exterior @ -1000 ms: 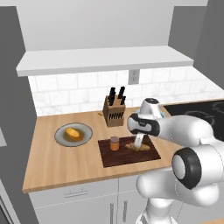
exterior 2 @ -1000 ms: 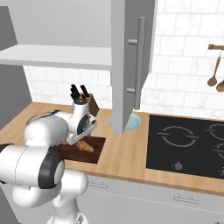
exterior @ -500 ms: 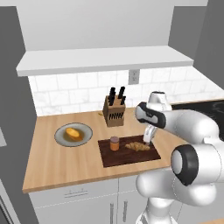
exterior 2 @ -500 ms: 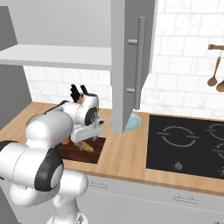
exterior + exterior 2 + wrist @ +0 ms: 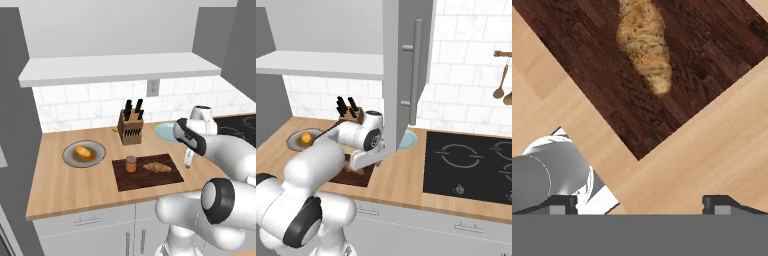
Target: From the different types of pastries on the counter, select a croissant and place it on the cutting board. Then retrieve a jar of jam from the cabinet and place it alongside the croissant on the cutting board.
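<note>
End effector (image 5: 188,162) empty beside one croissant (image 5: 157,167), one jar (image 5: 131,164).

Golden-brown ridged croissant (image 5: 644,40), dark brown grained cutting board (image 5: 592,75), orange-brown jar of jam (image 5: 131,164)

Cutting board (image 5: 147,176): occupied by jar of jam (image 5: 131,164) at its left part and croissant (image 5: 158,167) to the right of it, a narrow gap between them; front strip of board was bare. Desk (image 5: 75,187): open wood lay left and front of the board. Obstacles behind: knife block (image 5: 131,128), plate with bun (image 5: 84,153) at left, pale blue plate (image 5: 164,133) at right. Overhead: cabinet (image 5: 120,68) slab limited height above the rear desk.
</note>
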